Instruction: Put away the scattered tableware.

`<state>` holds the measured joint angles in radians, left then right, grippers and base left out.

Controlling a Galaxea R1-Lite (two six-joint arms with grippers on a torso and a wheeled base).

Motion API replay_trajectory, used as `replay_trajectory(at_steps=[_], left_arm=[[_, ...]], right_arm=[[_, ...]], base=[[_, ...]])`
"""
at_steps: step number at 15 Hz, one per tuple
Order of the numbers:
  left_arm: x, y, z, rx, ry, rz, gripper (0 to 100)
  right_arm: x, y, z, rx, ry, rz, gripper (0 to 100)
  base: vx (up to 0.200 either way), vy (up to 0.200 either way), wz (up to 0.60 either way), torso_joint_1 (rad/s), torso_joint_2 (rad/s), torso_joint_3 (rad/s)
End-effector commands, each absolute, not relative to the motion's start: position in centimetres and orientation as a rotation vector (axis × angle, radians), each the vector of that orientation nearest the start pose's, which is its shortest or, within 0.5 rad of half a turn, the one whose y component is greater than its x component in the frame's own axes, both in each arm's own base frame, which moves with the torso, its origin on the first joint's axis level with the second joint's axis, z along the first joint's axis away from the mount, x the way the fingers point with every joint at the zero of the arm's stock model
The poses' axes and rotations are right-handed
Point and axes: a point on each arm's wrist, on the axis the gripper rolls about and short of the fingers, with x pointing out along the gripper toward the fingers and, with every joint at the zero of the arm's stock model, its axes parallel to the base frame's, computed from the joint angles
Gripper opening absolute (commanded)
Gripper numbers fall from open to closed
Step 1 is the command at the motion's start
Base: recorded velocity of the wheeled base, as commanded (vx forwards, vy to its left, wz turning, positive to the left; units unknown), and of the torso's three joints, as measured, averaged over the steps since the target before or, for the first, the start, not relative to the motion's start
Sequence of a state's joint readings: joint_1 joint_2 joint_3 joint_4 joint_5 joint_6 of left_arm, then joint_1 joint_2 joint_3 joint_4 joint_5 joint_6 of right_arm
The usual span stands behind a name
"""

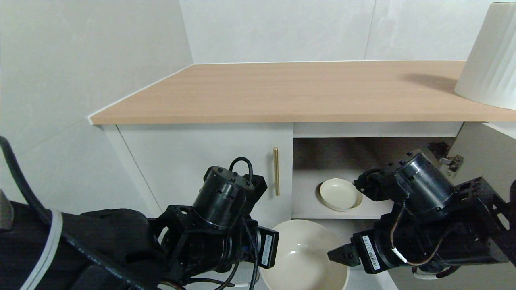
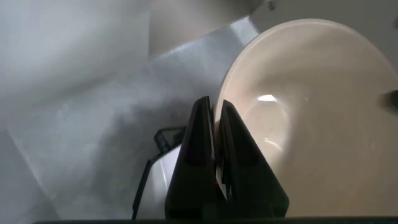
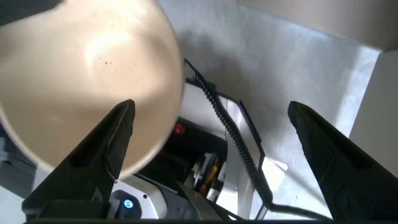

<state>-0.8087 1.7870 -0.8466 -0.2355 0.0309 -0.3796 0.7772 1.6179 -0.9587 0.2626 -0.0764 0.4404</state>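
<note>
We hold the bowl by its rim in the closed left hand. The right hand is wide open and empty, just beside it. Next, we judge, the left hand must let go of it.

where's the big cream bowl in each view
Head view: bowl at bottom centre, between the arms.
Left wrist view: its rim pinched in the left gripper.
Right wrist view: bowl beside one finger of the open right gripper.
Landmark: that finger, by the bowl's rim in head view too.
</note>
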Motion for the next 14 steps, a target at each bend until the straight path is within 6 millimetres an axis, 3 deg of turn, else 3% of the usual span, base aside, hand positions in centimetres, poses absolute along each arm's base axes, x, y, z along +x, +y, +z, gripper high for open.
replay_trajectory(at_steps=[1,3,4,14], left_arm=[[20.93,-22.08,12.87,-0.052,0.78,-0.609,0],[20.98,-22.11,12.73,-0.042,0.779,-0.605,0],[20.99,-22.12,12.68,-0.038,0.779,-0.606,0],[21.07,-22.2,12.46,-0.037,0.785,-0.604,0]], right_arm=[[19.17,18.69,15.94,-0.011,1.006,0.432,100],[19.21,18.73,15.86,-0.012,1.007,0.431,100],[19.18,18.7,15.95,-0.01,1.004,0.43,0],[18.94,18.87,16.03,-0.013,1.002,0.441,0]], base=[[0.0,0.0,0.0,0.0,0.0,0.0],[0.0,0.0,0.0,0.0,0.0,0.0],[0.0,0.0,0.0,0.0,0.0,0.0],[0.0,0.0,0.0,0.0,0.0,0.0]])
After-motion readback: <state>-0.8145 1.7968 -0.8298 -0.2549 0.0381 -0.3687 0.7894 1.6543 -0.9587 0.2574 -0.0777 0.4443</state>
